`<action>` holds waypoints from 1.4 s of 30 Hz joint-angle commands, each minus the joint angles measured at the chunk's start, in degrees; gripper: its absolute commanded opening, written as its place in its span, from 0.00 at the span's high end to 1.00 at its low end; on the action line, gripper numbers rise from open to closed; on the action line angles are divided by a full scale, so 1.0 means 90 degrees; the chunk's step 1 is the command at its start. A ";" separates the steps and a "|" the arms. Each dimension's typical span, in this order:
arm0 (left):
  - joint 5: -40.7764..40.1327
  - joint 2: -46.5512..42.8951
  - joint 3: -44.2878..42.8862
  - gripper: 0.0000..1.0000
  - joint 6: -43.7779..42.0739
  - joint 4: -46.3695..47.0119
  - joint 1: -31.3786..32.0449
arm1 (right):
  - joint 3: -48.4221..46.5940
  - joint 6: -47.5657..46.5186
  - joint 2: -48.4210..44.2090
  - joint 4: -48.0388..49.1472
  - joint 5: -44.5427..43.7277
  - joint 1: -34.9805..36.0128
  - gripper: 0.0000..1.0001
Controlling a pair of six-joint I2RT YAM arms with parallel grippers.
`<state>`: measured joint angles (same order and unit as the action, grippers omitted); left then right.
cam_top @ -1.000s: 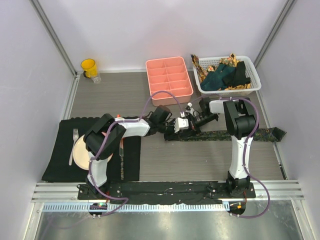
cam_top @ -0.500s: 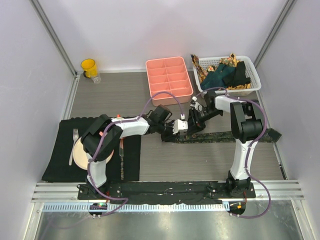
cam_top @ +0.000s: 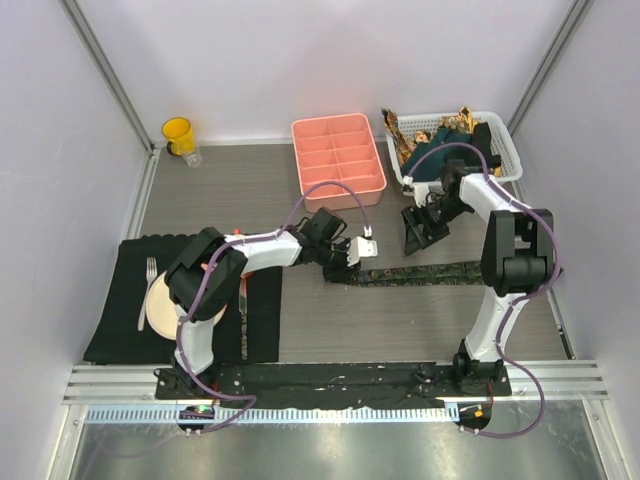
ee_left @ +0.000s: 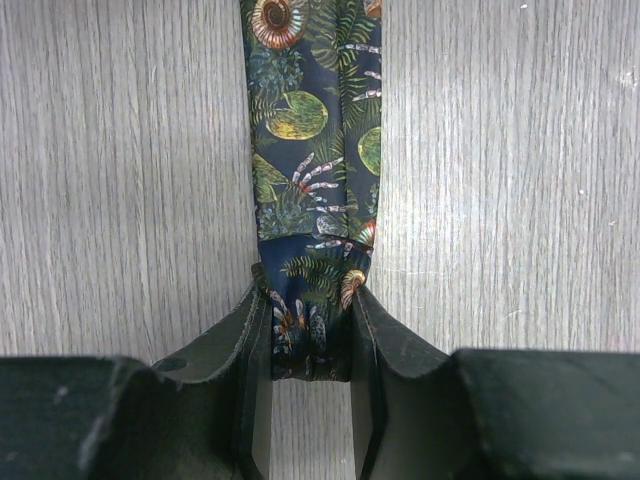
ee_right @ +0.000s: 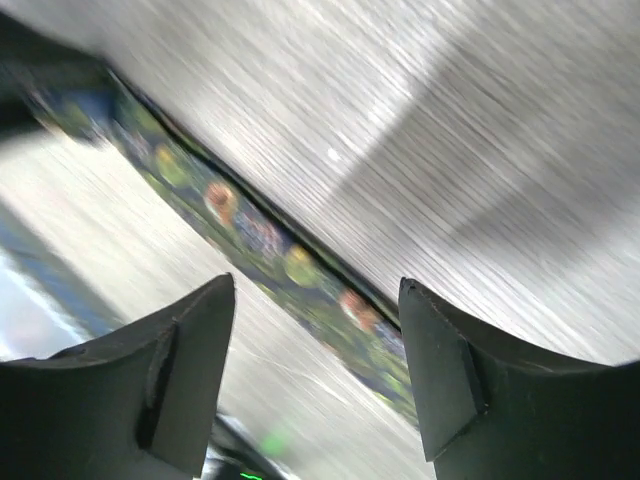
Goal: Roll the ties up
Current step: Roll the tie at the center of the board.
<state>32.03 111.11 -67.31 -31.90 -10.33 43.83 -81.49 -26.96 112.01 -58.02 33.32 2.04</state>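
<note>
Your left claw (cam_top: 342, 266) sits low near the middle of the surface (cam_top: 230, 190), clenched on one end of the dark patterned tie (cam_top: 430, 273). In the left wrist view the claw (ee_left: 308, 350) has both fingers (ee_left: 250, 350) pressed against the tie's (ee_left: 310, 130) edges. The cloth, printed with leaves and round shapes, runs straight away from the fingers along the wood grain.

From above, the tie lies flat in a narrow strip that runs from the left claw toward the right edge of the surface, roughly parallel to the near edge.

Your right claw (cam_top: 412, 238) is apart from the tie, on its far side, between it and the basket (cam_top: 505, 165). It is released and grasps nothing. The right wrist view is blurred, but the claw (ee_right: 315, 370) shows its fingers (ee_right: 190, 380) spread wide, with a stretch of the tie (ee_right: 250, 235) crossing the surface beyond them.

The white basket stands in the far right corner and holds the other ties (cam_top: 440, 155) in a loose heap: teal, black and gold-brown.

A pink divided tray (cam_top: 338, 186) sits at the middle of the far edge. A yellow cup (cam_top: 178, 133) stands in the far left corner. A black placemat (cam_top: 120, 300) in the near left corner carries a plate (cam_top: 160, 305) and a fork (cam_top: 148, 290).
</note>
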 commanded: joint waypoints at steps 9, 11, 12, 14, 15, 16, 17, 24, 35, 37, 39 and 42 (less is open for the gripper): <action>-0.0483 0.0516 -0.0187 0.94 0.0253 -0.0835 -0.0173 | 0.1396 -0.2717 -0.0891 0.0567 -0.1601 0.0427 0.44; -0.0473 0.0506 -0.0168 0.94 0.0273 -0.0825 -0.0173 | 0.1622 -0.2737 -0.0960 0.0937 -0.1787 0.0534 0.44; -0.0473 0.0506 -0.0139 0.94 0.0292 -0.0815 -0.0173 | 0.1836 -0.2737 -0.1028 0.1093 -0.1866 0.0583 0.44; -0.0492 0.0506 -0.0129 0.94 0.0312 -0.0796 -0.0173 | 0.2013 -0.2717 -0.1087 0.1504 -0.2129 0.0632 0.52; -0.0493 0.0496 -0.0129 0.94 0.0312 -0.0796 -0.0173 | 0.2130 -0.2698 -0.1107 0.1592 -0.2217 0.0681 0.56; -0.0502 0.0496 -0.0119 0.94 0.0322 -0.0806 -0.0173 | 0.2179 -0.2688 -0.1194 0.1757 -0.2334 0.0671 0.64; -0.0531 0.0496 -0.0119 0.94 0.0322 -0.0796 -0.0173 | 0.2228 -0.2649 -0.1243 0.1836 -0.2393 0.0681 0.66; -0.0629 0.0487 -0.0100 0.94 0.0449 -0.0718 -0.0222 | 0.2229 -0.2600 -0.1878 0.1721 -0.2238 0.0681 0.80; -0.0610 0.0457 -0.0041 0.94 0.0420 -0.0688 -0.0232 | 0.2423 -0.2561 -0.1732 0.1348 -0.2217 0.0945 0.78; -0.0600 0.0418 -0.0012 0.94 0.0420 -0.0679 -0.0232 | 0.2599 -0.2483 -0.1723 0.1601 -0.2441 0.0935 0.74; -0.0590 0.0399 0.0037 0.94 0.0449 -0.0650 -0.0232 | 0.2648 -0.2415 -0.1664 0.1710 -0.2559 0.0945 0.75; -0.0649 0.0360 0.0135 0.94 0.0478 -0.0562 -0.0241 | 0.2687 -0.2317 -0.1537 0.1924 -0.2716 0.0945 0.82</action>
<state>31.53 112.68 -69.54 -28.45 -10.90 42.59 -58.35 -48.86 96.82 -44.40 12.49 10.39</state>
